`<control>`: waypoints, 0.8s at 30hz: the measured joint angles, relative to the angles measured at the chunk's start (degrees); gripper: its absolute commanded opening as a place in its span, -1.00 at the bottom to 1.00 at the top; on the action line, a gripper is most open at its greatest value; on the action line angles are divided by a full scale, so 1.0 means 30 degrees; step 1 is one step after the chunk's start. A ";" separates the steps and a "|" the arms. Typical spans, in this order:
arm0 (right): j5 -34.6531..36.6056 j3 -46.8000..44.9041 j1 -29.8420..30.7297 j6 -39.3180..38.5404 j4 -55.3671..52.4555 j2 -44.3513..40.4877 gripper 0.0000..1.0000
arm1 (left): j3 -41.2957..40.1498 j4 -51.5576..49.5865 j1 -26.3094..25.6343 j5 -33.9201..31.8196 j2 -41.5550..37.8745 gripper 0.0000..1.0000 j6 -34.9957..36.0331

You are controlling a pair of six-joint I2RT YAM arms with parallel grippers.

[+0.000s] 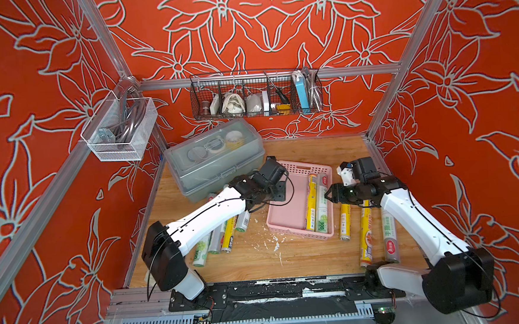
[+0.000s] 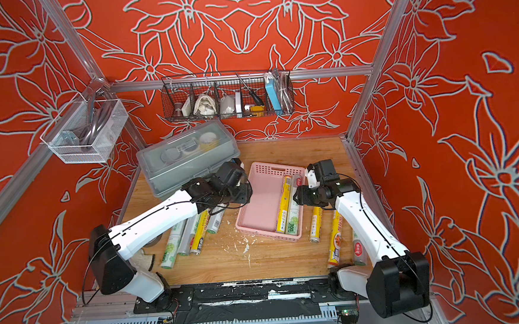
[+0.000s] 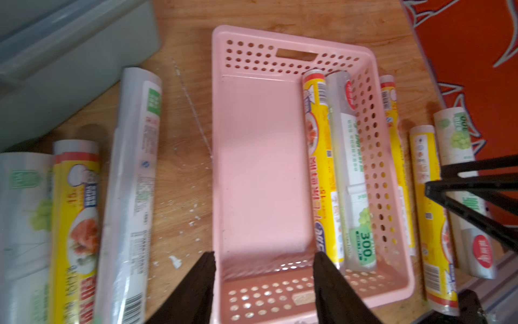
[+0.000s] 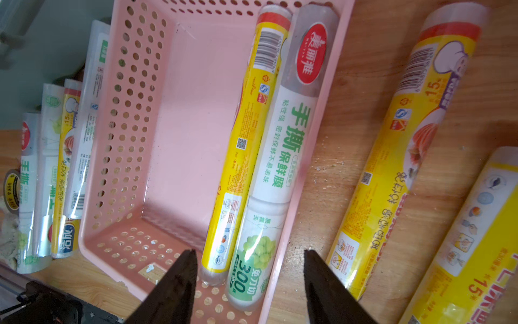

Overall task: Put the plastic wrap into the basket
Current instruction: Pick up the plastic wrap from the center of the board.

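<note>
While both of my hands hang empty, here's the count: two rolls of wrap are home in the basket (image 1: 289, 216), and by my count seven are not. The yellow roll (image 1: 311, 202) and the white-and-green roll (image 1: 322, 208) lie side by side, touching, tucked against the basket's right wall and running near to far. Out on the counter (image 1: 304, 258), four rolls (image 2: 199, 234) sit bunched to the left of the basket and three rolls (image 1: 366, 236) to its right. I'd call that early going.

My left hand (image 3: 263, 254) is spread wide over the basket's near end, nothing between the fingers. My right hand (image 4: 249, 251) is spread too and grips nothing, poised over the near ends of the two packed rolls.

In both top views I get the whole layout, but my left arm (image 1: 206, 215) crosses the left bunch and hides its far ends. The right wrist view shows all four of those clear of the arm, plus a tape roll (image 4: 11, 190) just beside them. The left wrist view cuts that bunch off at three. Both wrist views show how the fingers stand — the top views don't.
</note>
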 measured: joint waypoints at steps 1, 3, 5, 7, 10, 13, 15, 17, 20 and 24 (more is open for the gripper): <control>0.0015 0.0146 0.0291 0.0007 -0.0160 0.0044 0.22 | -0.0408 -0.0219 0.0408 -0.0015 -0.0350 0.14 0.0204; 0.0058 0.0408 0.0743 0.0007 -0.0306 0.0138 0.24 | -0.1166 -0.0488 0.1137 -0.0058 -0.0889 0.14 0.0561; 0.0517 0.0554 0.0925 0.0029 -0.0437 0.0219 0.26 | -0.1945 -0.0634 0.1851 -0.0124 -0.1268 0.14 0.0816; 0.1406 0.0561 0.0889 0.0036 -0.0772 0.0321 0.27 | -0.2725 -0.0670 0.2506 -0.0124 -0.1530 0.14 0.0940; 0.2754 0.0554 0.0233 0.0044 -0.1304 0.0707 0.30 | -0.3781 -0.0670 0.3206 -0.0124 -0.1763 0.14 0.0954; 0.3832 0.0415 -0.0933 0.0029 -0.1260 0.1100 0.33 | -0.4335 -0.0590 0.3344 -0.0102 -0.1792 0.14 0.0962; 0.4379 0.0131 -0.1647 0.0022 -0.1180 0.1341 0.38 | -0.4503 -0.0503 0.3351 -0.0087 -0.1792 0.14 0.0962; 0.4670 -0.0197 -0.2113 0.0029 -0.1049 0.1647 0.39 | -0.4575 -0.0313 0.3366 -0.0051 -0.1792 0.14 0.0954; 0.4925 -0.0656 -0.2652 0.0044 -0.0743 0.2331 0.40 | -0.4714 -0.0015 0.3453 0.0029 -0.1792 0.14 0.0954; 0.4947 -0.1035 -0.3082 0.0051 -0.0160 0.3439 0.41 | -0.4925 0.0270 0.3555 0.0058 -0.1792 0.14 0.0947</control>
